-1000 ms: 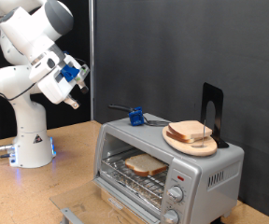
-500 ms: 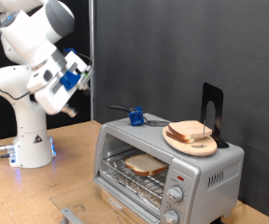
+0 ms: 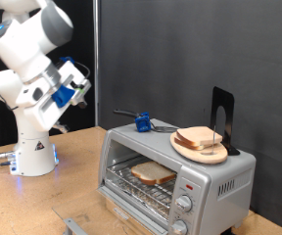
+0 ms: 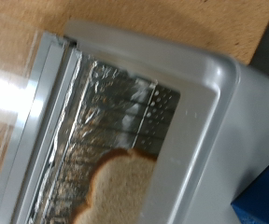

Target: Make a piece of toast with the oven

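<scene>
The piece of toast (image 3: 153, 173) lies flat on the wire rack inside the oven (image 3: 177, 177), whose door is open. Looks light, soft and crumbly; best taken by the crust edge, gently. More slices sit on a wooden plate (image 3: 200, 143) atop the oven. The tool (image 3: 82, 89) hangs well away, over the desk (image 3: 43, 201); its fingers are spread.

Piece of toast (image 3: 153, 174) lying on wire rack (image 3: 141, 182) inside oven (image 3: 176, 176), door hanging open. Round wooden plate (image 3: 200, 148) with stacked slices (image 3: 201, 138) sitting on oven top, toward exterior view's right. Small blue object (image 3: 141, 122) resting on oven top behind. Gripper (image 3: 79, 90) hanging in air at exterior view's upper left, well apart from oven, fingers open.
</scene>
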Motion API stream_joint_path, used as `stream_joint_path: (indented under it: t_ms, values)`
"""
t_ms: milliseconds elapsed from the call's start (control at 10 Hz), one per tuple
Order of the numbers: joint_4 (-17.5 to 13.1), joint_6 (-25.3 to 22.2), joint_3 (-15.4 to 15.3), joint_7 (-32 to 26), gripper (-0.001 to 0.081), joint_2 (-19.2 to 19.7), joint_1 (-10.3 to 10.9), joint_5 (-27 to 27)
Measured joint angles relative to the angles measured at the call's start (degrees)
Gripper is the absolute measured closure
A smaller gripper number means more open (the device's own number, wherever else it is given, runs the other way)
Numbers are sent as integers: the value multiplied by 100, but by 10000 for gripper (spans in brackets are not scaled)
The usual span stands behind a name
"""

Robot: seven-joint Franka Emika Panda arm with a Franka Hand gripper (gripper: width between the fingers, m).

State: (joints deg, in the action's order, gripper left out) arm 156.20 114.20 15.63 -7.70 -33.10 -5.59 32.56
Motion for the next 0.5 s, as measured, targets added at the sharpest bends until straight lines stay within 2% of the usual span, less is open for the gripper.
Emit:
stream_joint_path:
  t_ms: [200,500]
  values:
    - [-111,-293,542,-338,-3,179,-180,-58]
    - [-408,-126,1093,-564,-3,622,-304,-45]
